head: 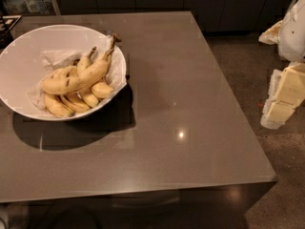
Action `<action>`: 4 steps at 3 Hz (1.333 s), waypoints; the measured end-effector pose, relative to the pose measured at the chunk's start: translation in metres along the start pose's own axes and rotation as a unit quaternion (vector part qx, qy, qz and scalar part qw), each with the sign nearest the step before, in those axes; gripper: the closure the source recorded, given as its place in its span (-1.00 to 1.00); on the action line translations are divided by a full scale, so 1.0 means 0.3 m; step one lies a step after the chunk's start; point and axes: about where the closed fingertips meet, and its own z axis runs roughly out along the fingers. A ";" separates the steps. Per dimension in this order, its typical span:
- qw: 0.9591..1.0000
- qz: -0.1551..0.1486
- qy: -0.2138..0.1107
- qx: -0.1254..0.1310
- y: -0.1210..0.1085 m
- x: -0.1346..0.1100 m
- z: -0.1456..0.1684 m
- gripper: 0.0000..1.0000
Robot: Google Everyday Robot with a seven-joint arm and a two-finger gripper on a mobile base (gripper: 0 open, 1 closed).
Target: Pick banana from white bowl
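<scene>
The banana [78,78] is the longest one, yellow with brown specks, lying on top of several shorter bananas [71,103] with its brown-tipped stem pointing up and right over the rim. They lie in the white bowl [19,66], a wide shallow bowl lined with crumpled white paper, at the table's far left. My gripper [282,99] hangs at the right edge of the view, off the table's right side and far from the bowl, with nothing seen in it.
The grey table [181,104] stretches from the bowl to its right edge and front edge. Dark cabinets stand behind it. The floor [252,61] lies to the right, under my arm.
</scene>
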 end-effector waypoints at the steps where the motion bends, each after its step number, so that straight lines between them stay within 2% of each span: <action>1: 1.000 0.000 0.000 0.000 0.000 0.000 0.000 -1.00; 2: 1.000 -0.008 0.015 0.005 0.000 -0.035 -0.018 -1.00; 4: 0.996 -0.069 0.053 0.023 0.003 -0.175 -0.078 -1.00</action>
